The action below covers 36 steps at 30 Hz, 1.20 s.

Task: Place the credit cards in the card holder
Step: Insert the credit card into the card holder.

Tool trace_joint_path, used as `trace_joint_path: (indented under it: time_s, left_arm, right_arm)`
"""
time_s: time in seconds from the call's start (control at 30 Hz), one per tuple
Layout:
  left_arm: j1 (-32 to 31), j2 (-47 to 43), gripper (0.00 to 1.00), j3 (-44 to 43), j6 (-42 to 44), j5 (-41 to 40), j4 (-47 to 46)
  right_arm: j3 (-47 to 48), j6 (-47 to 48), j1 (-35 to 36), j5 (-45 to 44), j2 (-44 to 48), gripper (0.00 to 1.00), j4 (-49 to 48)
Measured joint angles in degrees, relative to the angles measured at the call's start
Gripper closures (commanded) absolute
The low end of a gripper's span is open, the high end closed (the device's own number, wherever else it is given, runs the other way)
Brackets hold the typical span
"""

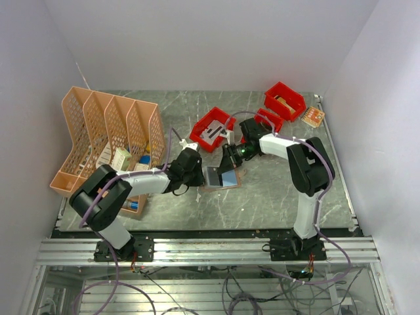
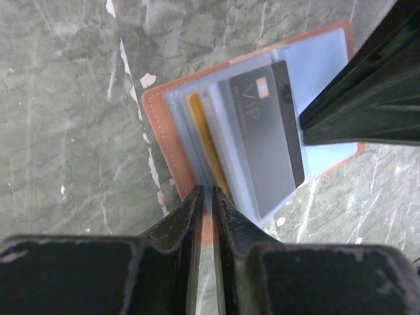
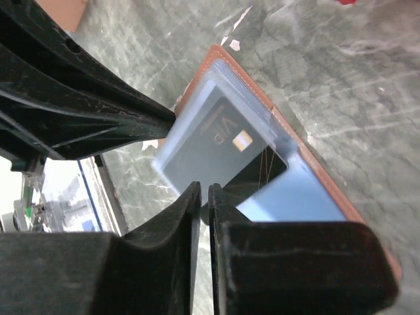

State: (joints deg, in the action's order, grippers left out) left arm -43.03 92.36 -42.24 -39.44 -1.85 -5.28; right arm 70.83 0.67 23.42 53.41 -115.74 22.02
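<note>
Left wrist view: the small tan-brown folding leather card holder (image 2: 154, 108) lies open on the grey marbled tabletop (image 2: 65, 131), its near edge under the closed left fingers (image 2: 184, 216). The dark grey VIP credit card (image 2: 262, 131) is judged partly sleeved, its free edge seemingly pushed by the closed right fingers (image 3: 184, 210); full seating is left to do. A yellow-edged card (image 2: 203, 138) is already pocketed. Whether the light blue panel (image 2: 321, 59) is a card cannot be told.
</note>
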Motion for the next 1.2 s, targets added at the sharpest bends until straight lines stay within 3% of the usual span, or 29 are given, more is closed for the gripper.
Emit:
trace_joint_path:
  time_s: [0.27,0.43,0.8,1.2]
  left_arm:
    - [-0.2,-8.2,0.55,3.2,-1.3,-1.6,3.9]
    - [-0.2,-10.5,0.48,5.2,-3.1,0.8,-0.7]
    - [0.6,-1.7,0.53,6.2,-5.4,5.6,-9.4]
    - [1.0,-0.2,0.56,7.8,-6.1,8.1,-14.0]
  right_arm:
    - [-1.3,1.6,-1.9,-1.3,4.9,0.70,0.1]
    - [-1.3,1.6,-1.9,-2.9,3.5,0.63,0.3]
    - [-1.3,0.1,-1.9,-2.8,1.0,0.62,0.3]
    - [-1.3,-3.5,-2.1,2.0,-1.5,0.65,-2.4]
